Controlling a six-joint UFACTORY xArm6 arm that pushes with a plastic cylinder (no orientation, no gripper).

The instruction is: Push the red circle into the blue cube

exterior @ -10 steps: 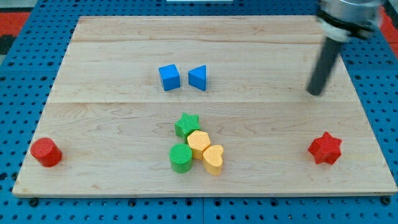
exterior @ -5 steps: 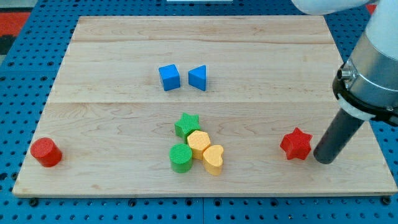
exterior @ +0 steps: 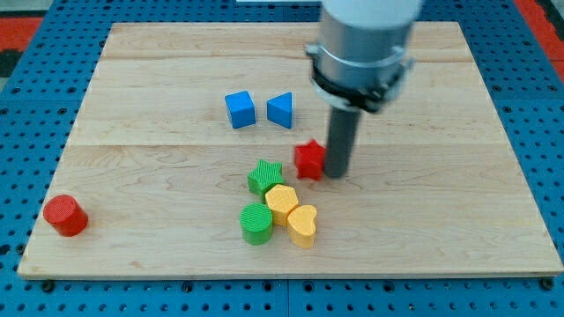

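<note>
Board (exterior: 159,176): pale blond wood with fine grain lines and faint plank seams, set on a blue perforated base (exterior: 26,158) that shows a red patch at the frame's upper left. Blocks: blue cube (exterior: 240,110) and blue triangle (exterior: 280,110), upper centre; red star (exterior: 308,159), centre; red circle (exterior: 64,216), ribbed, lower left; green star (exterior: 264,176), green cylinder (exterior: 256,223), ribbed, yellow hexagon (exterior: 282,202) and yellow heart (exterior: 302,225), lower centre. Rod: dark grey to black down to my tip (exterior: 337,174), under a light grey arm housing (exterior: 363,40) with a black band, upper right of centre.
</note>
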